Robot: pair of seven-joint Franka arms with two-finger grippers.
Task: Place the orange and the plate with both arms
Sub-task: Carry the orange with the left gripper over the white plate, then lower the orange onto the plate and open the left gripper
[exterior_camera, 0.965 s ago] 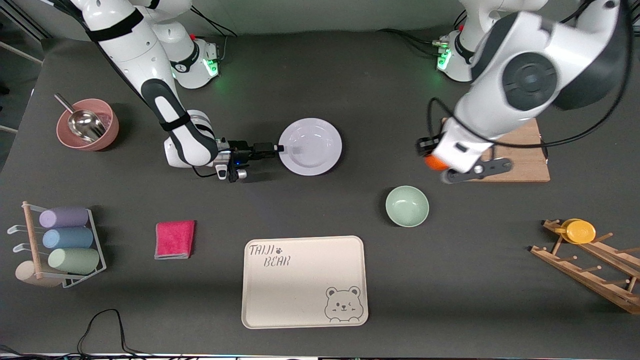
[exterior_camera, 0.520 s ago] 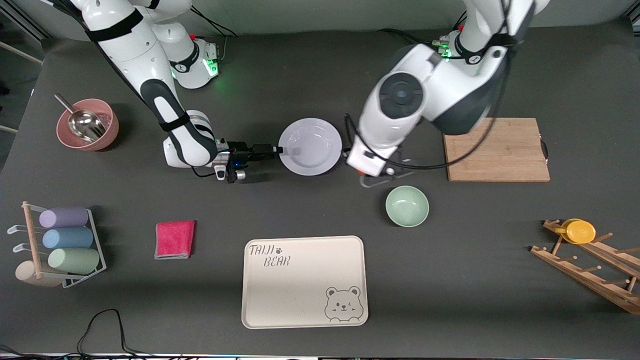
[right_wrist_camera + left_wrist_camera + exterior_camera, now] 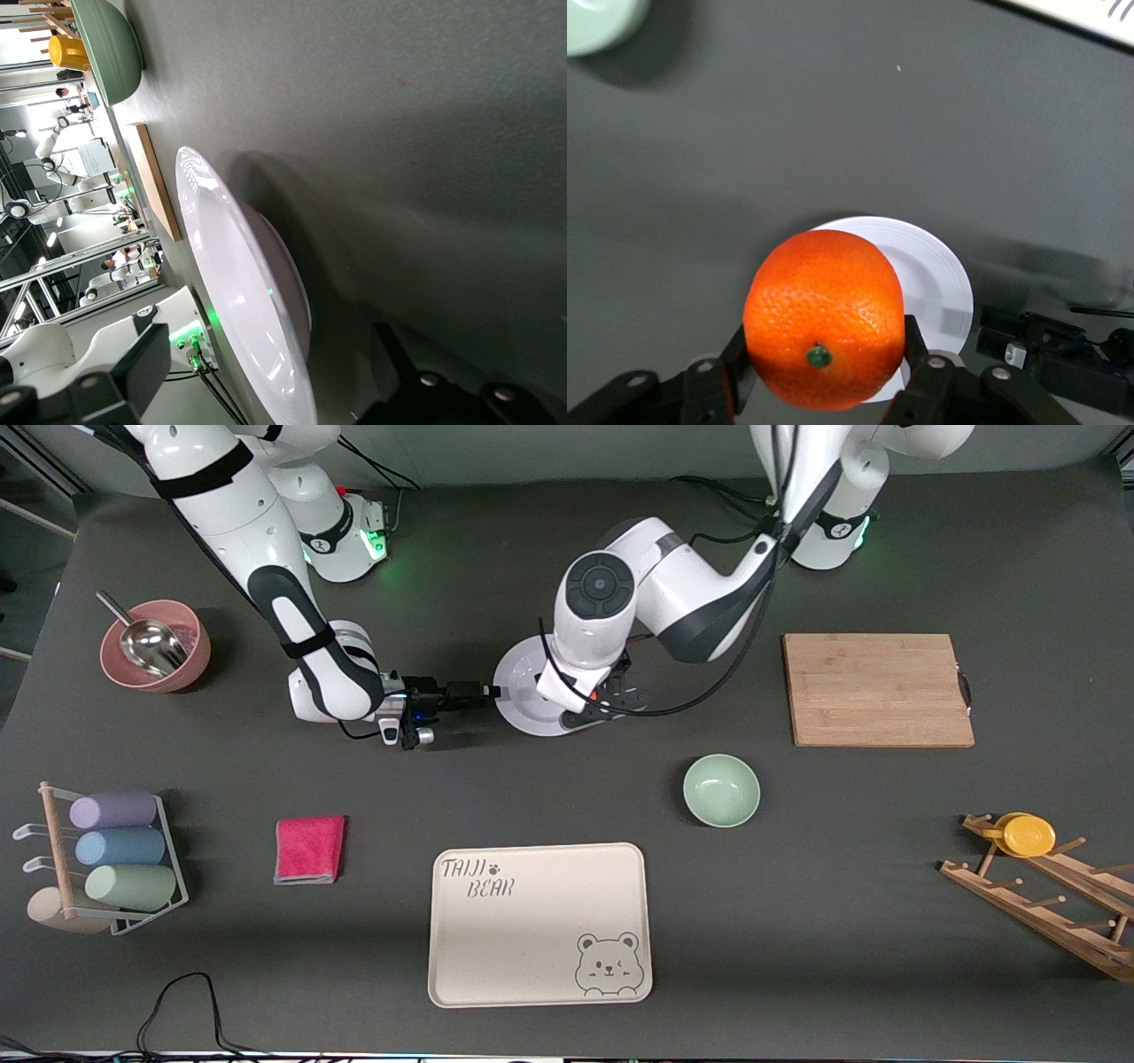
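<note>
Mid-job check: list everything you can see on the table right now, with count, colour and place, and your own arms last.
orange: 1, bright orange, held over the plate
plate: 1, white, mid-table
bowl: 1, pale green, nearer the camera than the plate
tray: 1, cream, bear print, nearest the camera
cutting board: 1, wood, toward the left arm's end
cloth: 1, pink-red
pink bowl: 1, holding a metal scoop, toward the right arm's end
cup rack: 1, purple, blue and green cups
wooden rack: 1, yellow-orange cup on it
left pincer: shut on orange
right pincer: at plate's rim
</note>
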